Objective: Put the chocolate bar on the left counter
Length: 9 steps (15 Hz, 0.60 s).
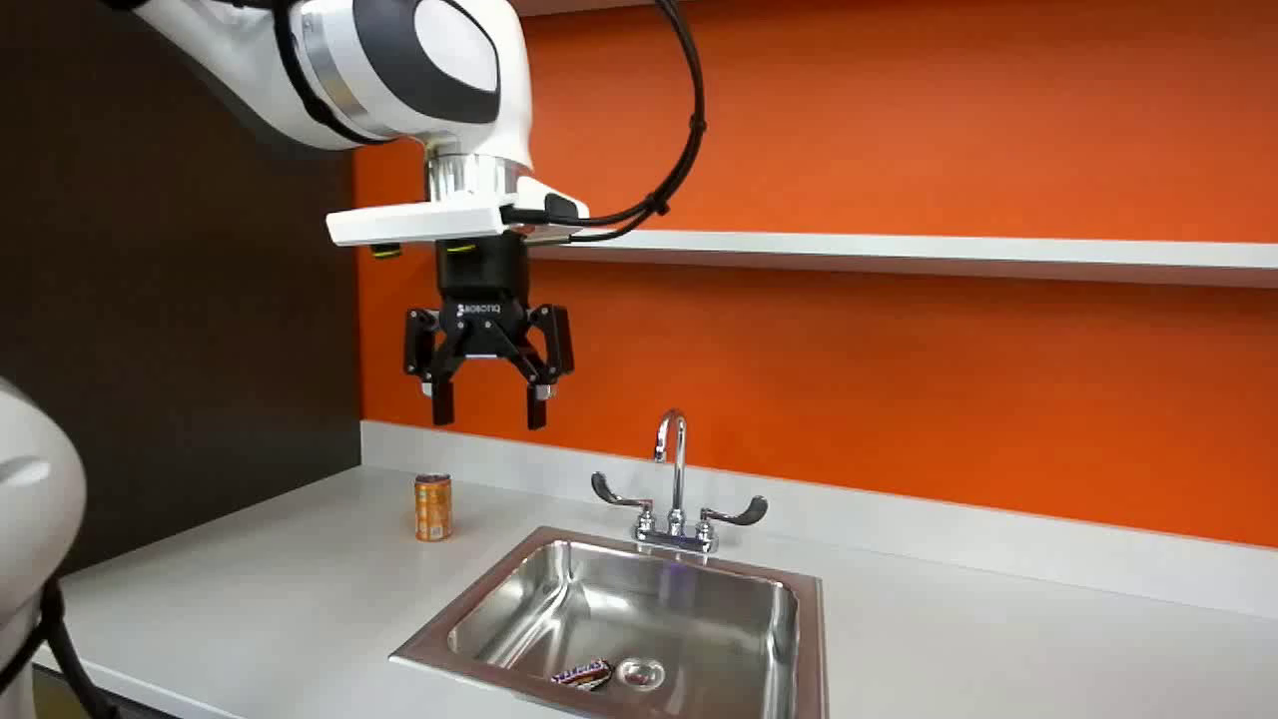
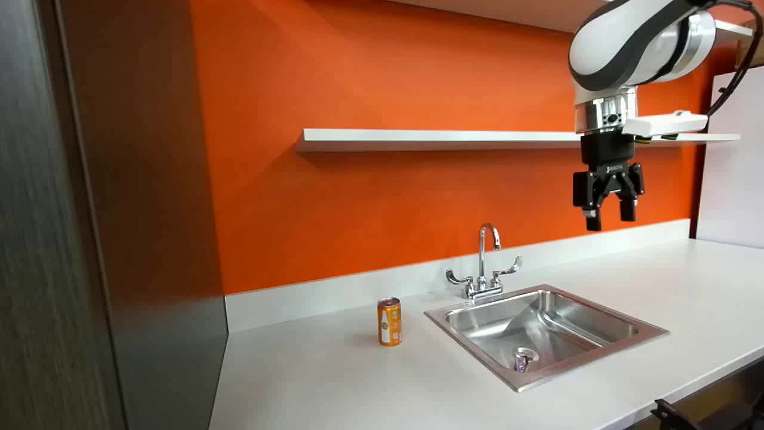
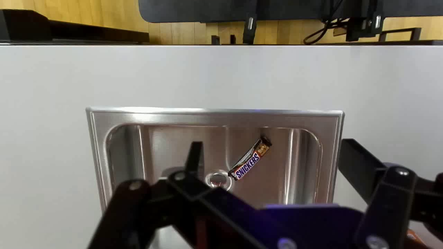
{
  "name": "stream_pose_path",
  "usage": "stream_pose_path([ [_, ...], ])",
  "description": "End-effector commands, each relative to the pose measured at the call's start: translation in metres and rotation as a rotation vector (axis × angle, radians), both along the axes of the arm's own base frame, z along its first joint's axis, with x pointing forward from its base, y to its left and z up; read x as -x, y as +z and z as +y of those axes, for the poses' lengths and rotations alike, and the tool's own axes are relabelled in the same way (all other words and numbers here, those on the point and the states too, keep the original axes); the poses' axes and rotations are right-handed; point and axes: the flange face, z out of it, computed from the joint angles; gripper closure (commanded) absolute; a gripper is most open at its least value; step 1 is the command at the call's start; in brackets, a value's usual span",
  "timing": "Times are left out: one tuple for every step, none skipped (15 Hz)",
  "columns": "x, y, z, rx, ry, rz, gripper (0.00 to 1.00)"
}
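Observation:
The chocolate bar, a dark Snickers bar, lies flat in the steel sink basin beside the drain; it shows in both exterior views and in the wrist view. My gripper is open and empty, pointing down, high above the counter and well above the bar. In the wrist view the bar appears between the two fingers, far below them. The left counter, a pale grey-white top, shows in both exterior views, on the can's side of the sink.
The sink rim surrounds the sunken basin. A chrome faucet with two handles stands behind it. An orange can stands upright on the left counter. A white shelf runs along the orange wall.

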Motion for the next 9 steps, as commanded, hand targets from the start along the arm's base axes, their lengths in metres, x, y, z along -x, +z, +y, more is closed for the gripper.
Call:
stream_pose_path([
  [0.000,0.000,0.000,0.000,0.000,0.002,0.00],
  [0.000,0.000,0.000,0.000,0.000,0.002,0.00],
  [0.000,0.000,0.000,0.000,0.000,0.002,0.00],
  [0.000,0.000,0.000,0.000,0.000,0.002,0.00],
  [-0.003,-0.002,-0.003,-0.003,-0.012,-0.001,0.00],
  [-0.008,-0.006,-0.009,-0.002,-0.032,-0.009,0.00],
  [-0.012,-0.009,-0.012,-0.005,-0.050,-0.016,0.00],
  [-0.019,-0.016,-0.018,-0.012,-0.073,-0.027,0.00],
  [-0.026,-0.022,-0.022,-0.014,-0.097,-0.037,0.00],
])
